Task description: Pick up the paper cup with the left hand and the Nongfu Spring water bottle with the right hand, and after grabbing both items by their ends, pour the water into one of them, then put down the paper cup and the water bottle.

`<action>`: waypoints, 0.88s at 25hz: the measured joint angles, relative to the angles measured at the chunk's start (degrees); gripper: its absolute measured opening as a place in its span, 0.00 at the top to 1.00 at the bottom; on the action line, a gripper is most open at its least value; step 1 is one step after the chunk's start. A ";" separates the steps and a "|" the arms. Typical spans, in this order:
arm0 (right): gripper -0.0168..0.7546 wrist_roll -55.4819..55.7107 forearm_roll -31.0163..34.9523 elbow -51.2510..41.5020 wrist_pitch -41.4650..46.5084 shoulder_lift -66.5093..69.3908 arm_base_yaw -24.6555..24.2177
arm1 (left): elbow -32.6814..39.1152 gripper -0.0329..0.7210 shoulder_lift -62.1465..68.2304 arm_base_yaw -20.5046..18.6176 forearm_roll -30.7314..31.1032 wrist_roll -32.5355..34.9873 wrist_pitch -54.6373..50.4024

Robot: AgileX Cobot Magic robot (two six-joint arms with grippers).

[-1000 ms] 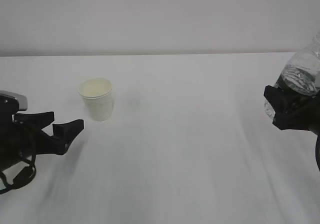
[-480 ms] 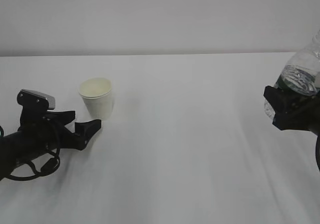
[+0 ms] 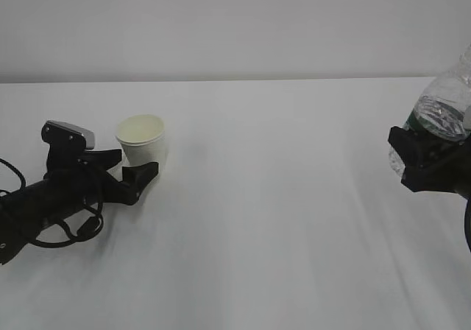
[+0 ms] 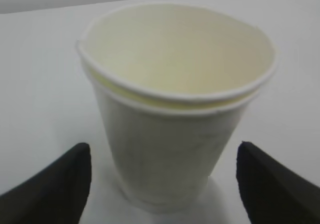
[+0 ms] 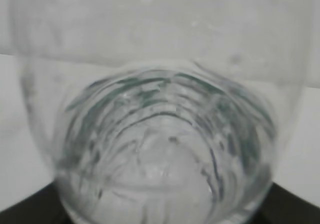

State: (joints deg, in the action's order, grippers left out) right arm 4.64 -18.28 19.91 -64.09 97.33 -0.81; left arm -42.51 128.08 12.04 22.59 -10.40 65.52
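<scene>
A small white paper cup (image 3: 143,153) with a rolled rim and a pale cream inside stood upright on the white worktop (image 3: 280,219), left of the middle, and nothing could be seen in it. In the left wrist view the paper cup (image 4: 172,119) showed a second rim line just beneath the top one, as if two cups were nested, though that could not be told for sure. The left hand's black two-finger end effector (image 3: 132,170) lay low over the worktop with its jaws spread wide, one finger on each side of the cup's lower body; in the left wrist view both fingertips (image 4: 55,184) stood apart from the cup wall, gripping nothing. At the far right edge of the exterior view, the small clear plastic Nongfu Spring water bottle (image 3: 445,113) with a ribbed body was held off the worktop and leaning, its upper part cut off by the frame. The right hand's black end effector (image 3: 419,160) was closed around the lower part of the bottle, part open to the bottle's width. The right wrist view looked at the bottle's rounded lower end (image 5: 160,149), where clear colourless water (image 5: 165,179) lay inside, with greenish streaks showing through the plastic. No lettering or brand could be read on the cup, the bottle or either arm.
</scene>
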 joint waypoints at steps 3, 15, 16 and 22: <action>0.41 0.00 0.00 0.00 0.00 0.00 0.00 | -1.83 0.08 0.92 0.00 0.95 0.00 0.00; 0.41 -1.86 1.31 0.00 0.00 0.00 0.00 | -5.69 0.09 1.84 0.00 1.46 0.00 0.10; 0.41 -1.93 1.31 0.00 0.00 0.00 0.00 | -5.94 0.09 2.11 0.00 1.46 0.00 0.10; 0.41 -2.22 1.42 0.00 0.00 0.00 0.00 | -7.34 0.10 3.22 0.00 1.46 0.00 0.10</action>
State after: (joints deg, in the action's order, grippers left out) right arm 2.43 -16.86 19.91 -64.09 97.33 -0.81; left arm -49.84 131.30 12.04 24.05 -10.40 65.62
